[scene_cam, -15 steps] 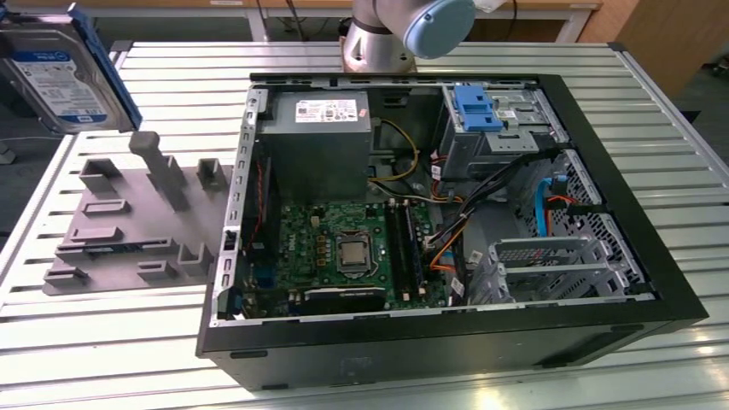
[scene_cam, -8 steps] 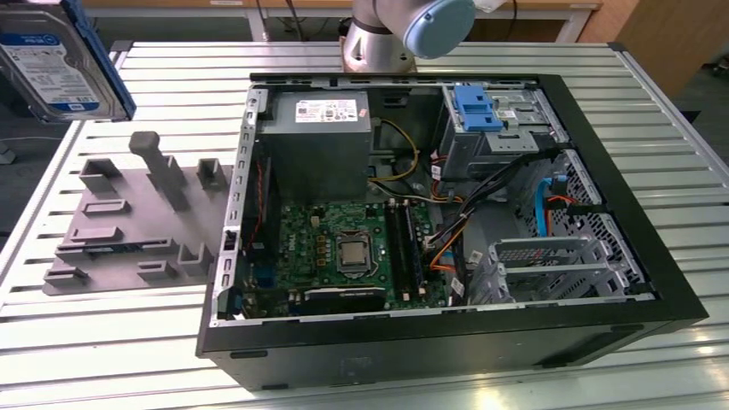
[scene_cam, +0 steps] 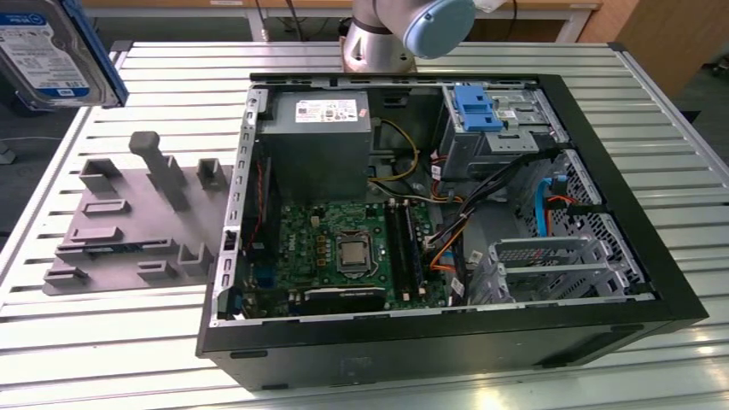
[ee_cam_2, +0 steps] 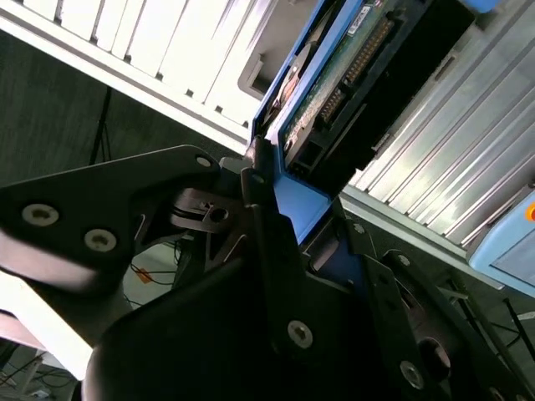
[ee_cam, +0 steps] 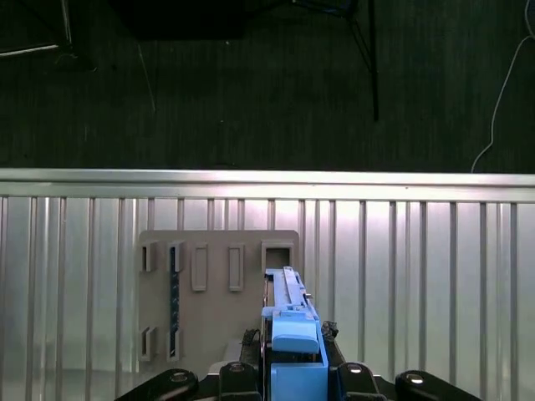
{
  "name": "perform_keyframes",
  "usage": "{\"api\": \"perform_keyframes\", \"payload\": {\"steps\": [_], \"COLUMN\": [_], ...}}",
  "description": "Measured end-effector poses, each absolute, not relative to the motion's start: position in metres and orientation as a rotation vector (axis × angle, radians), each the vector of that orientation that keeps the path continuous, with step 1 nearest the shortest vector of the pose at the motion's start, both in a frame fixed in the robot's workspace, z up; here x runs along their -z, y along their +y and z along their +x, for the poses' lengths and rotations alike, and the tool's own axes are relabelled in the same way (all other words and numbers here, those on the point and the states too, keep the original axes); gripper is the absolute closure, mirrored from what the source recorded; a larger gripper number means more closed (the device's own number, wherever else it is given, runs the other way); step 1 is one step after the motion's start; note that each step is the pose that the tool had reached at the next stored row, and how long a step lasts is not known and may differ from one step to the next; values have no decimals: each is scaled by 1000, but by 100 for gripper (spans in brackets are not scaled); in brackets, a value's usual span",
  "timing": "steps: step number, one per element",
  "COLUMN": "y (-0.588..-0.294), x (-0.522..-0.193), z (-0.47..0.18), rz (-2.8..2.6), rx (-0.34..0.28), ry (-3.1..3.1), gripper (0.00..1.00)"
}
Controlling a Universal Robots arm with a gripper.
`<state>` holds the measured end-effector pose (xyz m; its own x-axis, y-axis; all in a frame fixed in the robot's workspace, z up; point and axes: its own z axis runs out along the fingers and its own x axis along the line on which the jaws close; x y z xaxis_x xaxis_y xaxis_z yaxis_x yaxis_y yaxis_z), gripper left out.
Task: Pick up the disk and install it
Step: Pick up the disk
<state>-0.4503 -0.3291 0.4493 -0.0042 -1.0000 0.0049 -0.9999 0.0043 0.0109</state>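
Over slatted table (ee_cam_2: 443, 159), second wrist view shows end effector (ee_cam_2: 297, 200) gripping disk (ee_cam_2: 334, 75)

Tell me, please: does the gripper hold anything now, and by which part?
Yes. The gripper holds the disk, its fingers closed on one end of the blue carrier frame that the disk is clipped in.

This looks like a robotics lab or workshop. A slatted metal surface (scene_cam: 114, 342) carries an opened computer case (scene_cam: 433, 346) and a grey fixture block (scene_cam: 125, 226), with a robot arm's base (scene_cam: 378, 47) behind and dark carpet (ee_cam: 251, 83) underfoot.
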Motion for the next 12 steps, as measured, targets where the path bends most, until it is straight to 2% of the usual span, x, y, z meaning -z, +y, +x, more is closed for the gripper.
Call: {"api": "perform_keyframes", "payload": {"steps": [12], "y": [-329], "x": [-476], "z": [-450], "rz": [2209], "rx": [6], "ry": [-2218], "gripper": [64]}}
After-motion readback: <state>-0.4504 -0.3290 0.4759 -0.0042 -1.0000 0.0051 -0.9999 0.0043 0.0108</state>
